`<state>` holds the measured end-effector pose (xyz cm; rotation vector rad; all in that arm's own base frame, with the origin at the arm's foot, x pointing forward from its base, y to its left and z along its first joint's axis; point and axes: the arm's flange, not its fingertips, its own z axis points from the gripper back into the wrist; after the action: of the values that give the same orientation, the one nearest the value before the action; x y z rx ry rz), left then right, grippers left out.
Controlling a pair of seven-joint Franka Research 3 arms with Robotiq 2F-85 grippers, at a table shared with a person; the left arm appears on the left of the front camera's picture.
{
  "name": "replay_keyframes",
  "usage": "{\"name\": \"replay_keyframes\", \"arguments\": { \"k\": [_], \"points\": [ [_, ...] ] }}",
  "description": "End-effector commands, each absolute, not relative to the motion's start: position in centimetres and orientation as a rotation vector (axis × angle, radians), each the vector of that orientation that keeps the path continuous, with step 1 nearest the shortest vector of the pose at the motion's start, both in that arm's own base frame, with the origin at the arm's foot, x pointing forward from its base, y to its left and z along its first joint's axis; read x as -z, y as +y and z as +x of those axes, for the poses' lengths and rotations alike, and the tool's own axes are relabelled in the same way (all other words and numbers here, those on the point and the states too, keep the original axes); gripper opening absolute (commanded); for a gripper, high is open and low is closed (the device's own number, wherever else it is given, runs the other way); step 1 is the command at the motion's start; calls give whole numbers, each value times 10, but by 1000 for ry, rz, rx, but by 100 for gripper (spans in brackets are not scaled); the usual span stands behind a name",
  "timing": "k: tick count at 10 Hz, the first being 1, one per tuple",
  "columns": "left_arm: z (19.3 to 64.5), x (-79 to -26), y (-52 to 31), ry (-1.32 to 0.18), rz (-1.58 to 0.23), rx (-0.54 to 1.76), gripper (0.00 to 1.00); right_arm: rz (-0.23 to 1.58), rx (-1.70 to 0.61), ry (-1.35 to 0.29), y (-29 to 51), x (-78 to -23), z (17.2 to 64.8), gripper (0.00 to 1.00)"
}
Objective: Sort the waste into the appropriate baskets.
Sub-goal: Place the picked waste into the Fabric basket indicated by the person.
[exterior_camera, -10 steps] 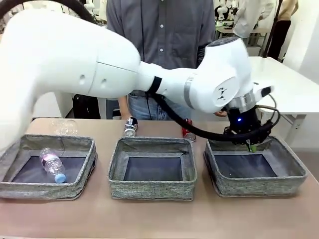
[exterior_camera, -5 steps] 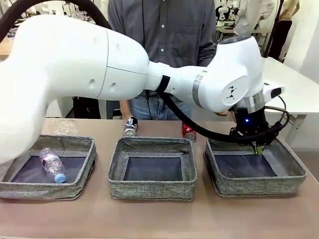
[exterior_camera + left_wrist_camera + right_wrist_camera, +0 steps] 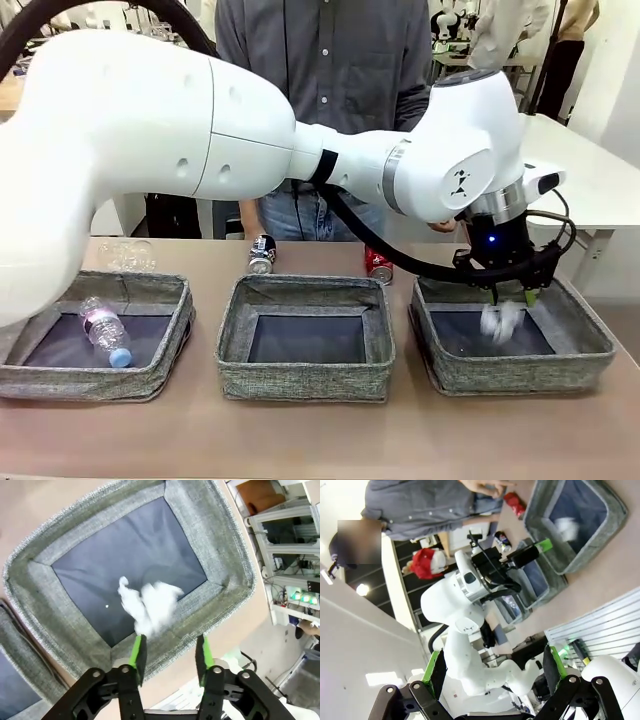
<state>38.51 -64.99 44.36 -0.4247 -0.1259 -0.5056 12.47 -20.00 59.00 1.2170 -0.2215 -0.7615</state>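
Note:
My left arm reaches across to the right basket (image 3: 520,376), and its gripper (image 3: 511,296) hangs open just above it. The small white-silver wad (image 3: 500,320) is loose in the air below the fingers, blurred, over the basket's dark bottom. The left wrist view shows the wad (image 3: 150,605) beyond my open left gripper (image 3: 170,655), inside the basket (image 3: 210,510). The left basket (image 3: 90,381) holds a clear bottle (image 3: 105,331) with pink label and blue cap. Behind the baskets lie another clear bottle (image 3: 128,255), a black-and-white can (image 3: 262,253) and a red can (image 3: 378,265). My right gripper (image 3: 495,667) stands open, holding nothing.
The middle basket (image 3: 305,381) has nothing in it. A person (image 3: 330,70) stands at the far side of the table, close behind the cans. My left arm's big white links span the picture above the left and middle baskets.
My left gripper has opened over the right basket and let go of the wad, which now drops into it. The arm shifted slightly right before that.

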Motion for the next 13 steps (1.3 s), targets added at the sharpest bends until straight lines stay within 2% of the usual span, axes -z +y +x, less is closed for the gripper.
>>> {"name": "replay_keyframes", "arguments": {
  "k": [1, 7, 9, 11, 13],
  "points": [
    [389, -450, -651, -132, -405, 495, 100, 1224, 738, -240, -202, -592, 116, 100],
    [402, -464, -630, -98, -420, 496, 100, 1217, 761, -222, -200, -590, 125, 100],
    [423, -509, -569, -133, -405, 464, 100, 1200, 736, -178, -190, -587, 146, 100],
    [436, -556, -486, -163, -384, 419, 100, 1192, 678, -119, -160, -584, 191, 100],
    [435, -576, -395, -157, -501, 335, 100, 1203, 568, 10, -104, -578, 248, 100]
  ]
}}
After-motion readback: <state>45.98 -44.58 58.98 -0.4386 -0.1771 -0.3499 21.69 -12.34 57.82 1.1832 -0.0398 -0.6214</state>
